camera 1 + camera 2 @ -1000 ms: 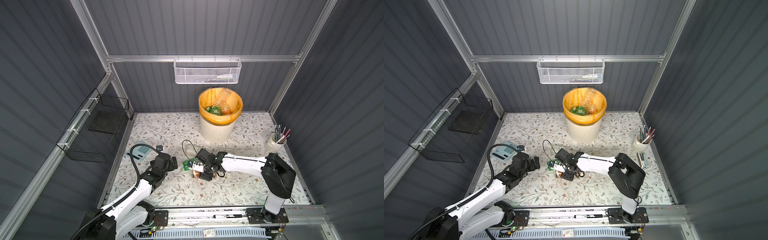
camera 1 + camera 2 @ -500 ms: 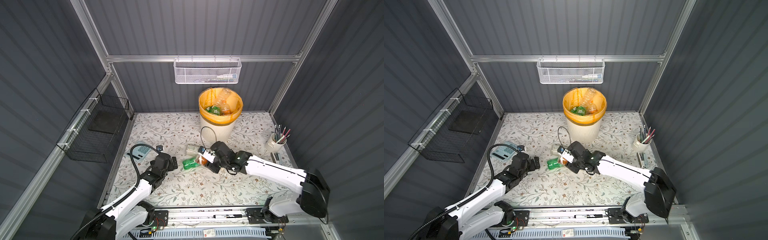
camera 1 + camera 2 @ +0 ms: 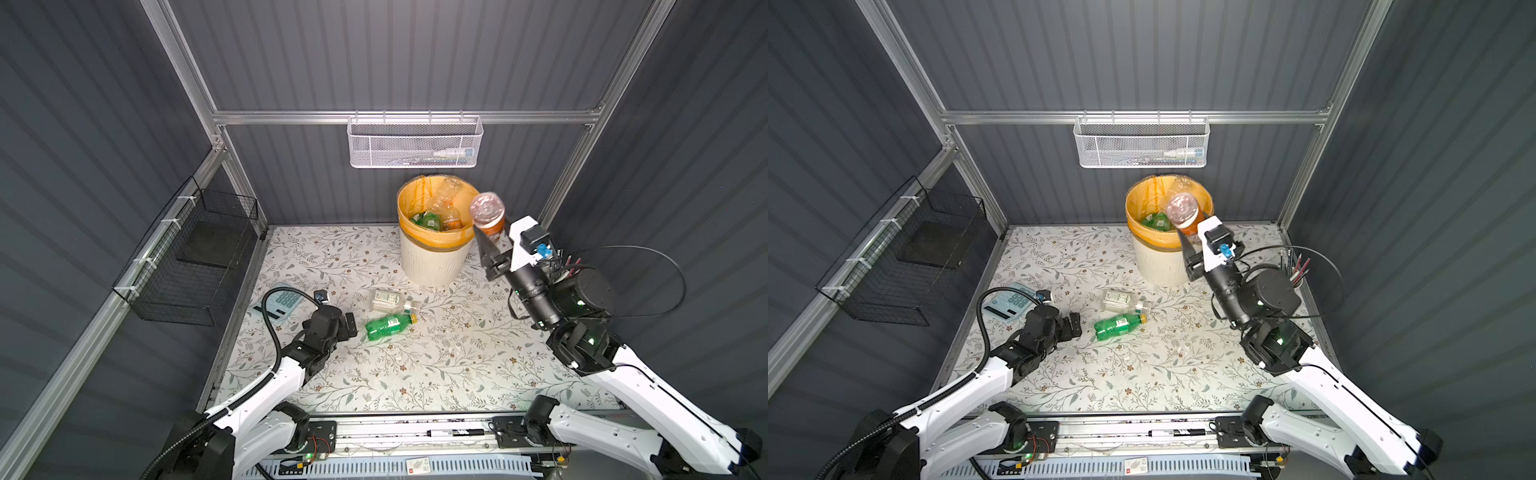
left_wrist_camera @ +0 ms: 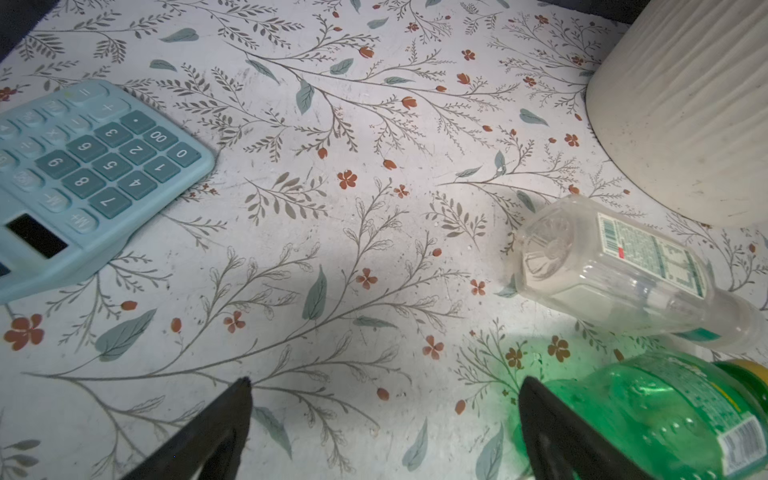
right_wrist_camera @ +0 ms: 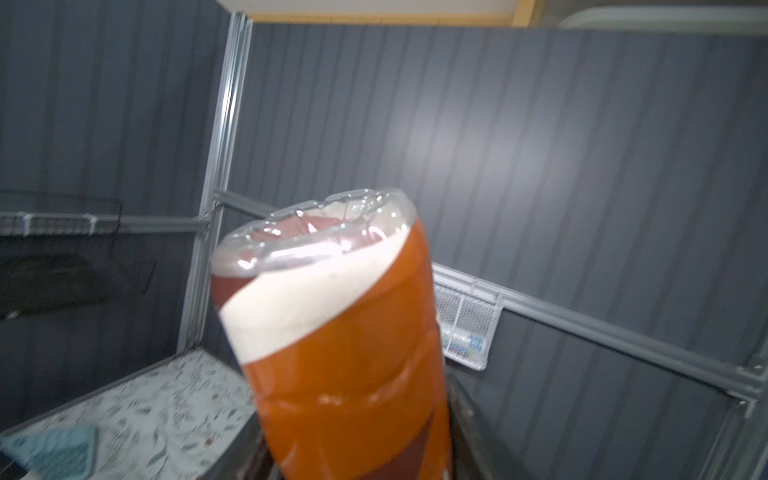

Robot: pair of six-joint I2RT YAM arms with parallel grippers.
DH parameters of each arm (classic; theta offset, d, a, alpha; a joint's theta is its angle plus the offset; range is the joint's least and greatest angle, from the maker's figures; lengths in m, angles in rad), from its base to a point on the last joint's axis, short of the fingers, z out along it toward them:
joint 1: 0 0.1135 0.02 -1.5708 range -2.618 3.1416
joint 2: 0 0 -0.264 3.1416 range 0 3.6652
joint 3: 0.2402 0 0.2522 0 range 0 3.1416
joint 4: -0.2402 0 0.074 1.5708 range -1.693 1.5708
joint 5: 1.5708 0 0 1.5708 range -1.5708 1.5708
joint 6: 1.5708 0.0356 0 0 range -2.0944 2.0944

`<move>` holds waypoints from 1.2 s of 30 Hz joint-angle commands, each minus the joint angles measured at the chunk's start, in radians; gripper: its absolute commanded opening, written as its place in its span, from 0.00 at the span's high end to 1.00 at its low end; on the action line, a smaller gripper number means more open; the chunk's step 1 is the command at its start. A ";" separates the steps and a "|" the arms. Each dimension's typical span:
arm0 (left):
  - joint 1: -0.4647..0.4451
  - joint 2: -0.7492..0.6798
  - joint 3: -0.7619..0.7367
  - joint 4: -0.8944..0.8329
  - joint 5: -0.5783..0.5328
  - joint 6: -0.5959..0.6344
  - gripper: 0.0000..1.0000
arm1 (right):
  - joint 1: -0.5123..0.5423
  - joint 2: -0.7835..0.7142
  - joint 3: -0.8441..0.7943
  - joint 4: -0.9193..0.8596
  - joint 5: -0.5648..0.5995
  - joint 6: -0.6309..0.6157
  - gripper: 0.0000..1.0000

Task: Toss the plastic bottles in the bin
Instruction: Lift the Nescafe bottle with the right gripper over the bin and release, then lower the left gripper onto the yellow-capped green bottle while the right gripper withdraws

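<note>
My right gripper (image 3: 492,233) clamps an orange-labelled bottle (image 3: 486,208) beside the bin (image 3: 432,266) at the table (image 3: 415,374) back edge; several bottles (image 3: 433,220) lie inside. My left gripper (image 3: 347,326) gapes wide by the green bottle (image 3: 388,326); a clear bottle (image 3: 388,300) waits mid-table.

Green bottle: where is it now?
In both top views the green bottle lies on its side on the mat, just right of the open left gripper, with the clear bottle behind it toward the bin.

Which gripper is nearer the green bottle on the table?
Left. The left gripper sits open beside the green bottle; the right gripper is up by the bin rim, shut on an orange-labelled bottle.
</note>
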 commanded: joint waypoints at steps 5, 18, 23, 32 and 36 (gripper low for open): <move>-0.002 0.004 0.001 0.028 0.023 -0.017 0.00 | -0.223 0.251 0.167 0.152 -0.219 0.198 0.48; -0.002 -0.049 0.000 -0.008 0.030 0.001 0.00 | -0.402 0.771 0.659 -0.433 -0.332 0.402 0.02; -0.002 -0.085 0.007 -0.011 0.036 0.041 0.00 | -0.403 0.610 0.512 -0.317 -0.256 0.385 0.01; -0.076 -0.032 0.104 -0.035 0.122 0.260 0.00 | -0.431 0.374 0.201 -0.250 -0.147 0.375 0.01; -0.145 0.030 0.173 -0.095 0.113 0.379 0.00 | -0.470 0.278 0.016 -0.248 -0.122 0.438 0.01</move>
